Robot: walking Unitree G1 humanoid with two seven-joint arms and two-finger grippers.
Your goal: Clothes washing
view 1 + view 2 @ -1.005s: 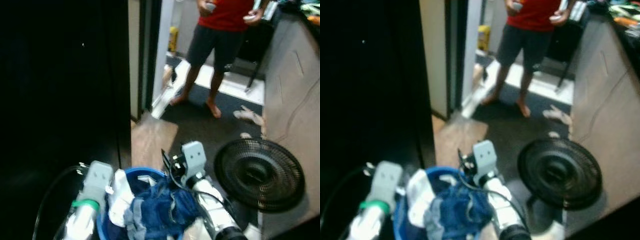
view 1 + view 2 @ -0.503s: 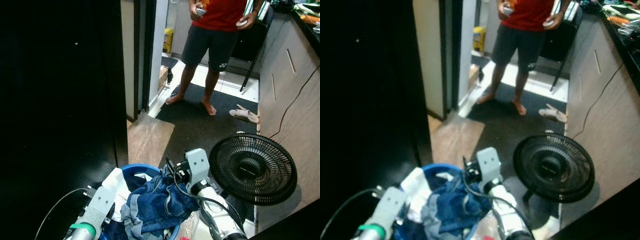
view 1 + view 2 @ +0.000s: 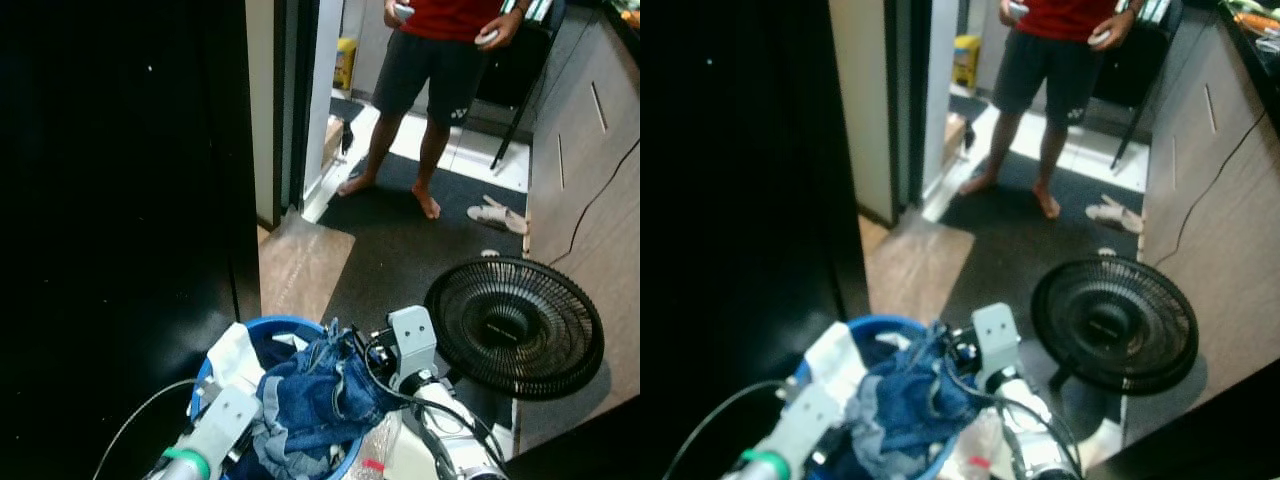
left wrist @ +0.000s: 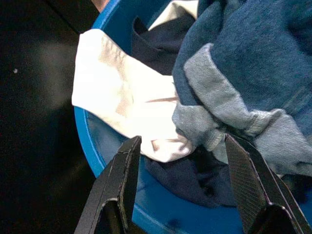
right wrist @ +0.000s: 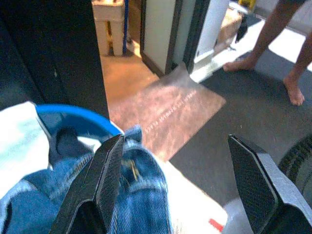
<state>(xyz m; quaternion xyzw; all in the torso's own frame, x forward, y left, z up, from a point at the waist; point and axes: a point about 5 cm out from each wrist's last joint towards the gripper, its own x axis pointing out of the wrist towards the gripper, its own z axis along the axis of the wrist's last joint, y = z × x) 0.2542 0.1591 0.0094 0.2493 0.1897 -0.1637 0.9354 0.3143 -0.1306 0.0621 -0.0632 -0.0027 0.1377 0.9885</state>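
We found the round blue plastic laundry basket (image 3: 300, 327) low in the head views, between our two arms, on the floor beside a tall black panel (image 3: 120, 200). It was heaped with clothes: crumpled blue denim jeans (image 3: 320, 395) on top toward our right, a white cloth (image 4: 126, 117) draped over the rim on our left, and a dark navy garment (image 4: 195, 175) underneath.

Our left gripper (image 4: 183, 185) hung just over the basket's near rim, its two black fingers spread wide apart with nothing between them; the white cloth's edge and a folded denim cuff lay beyond the fingertips. Our right gripper (image 5: 187, 187) sat at the basket's right edge, fingers likewise spread wide and holding nothing, the denim just beside its left finger (image 5: 105, 180).

Ahead of the basket lay a brown rectangular floor mat (image 3: 305, 270) on a dark carpet (image 3: 410, 250). A round black floor fan (image 3: 515, 325) stood to our right, near the right arm. Farther on, a barefoot person in a red shirt and dark shorts (image 3: 435, 70) stood by a doorway, with pale sandals (image 3: 497, 214) on the carpet nearby.
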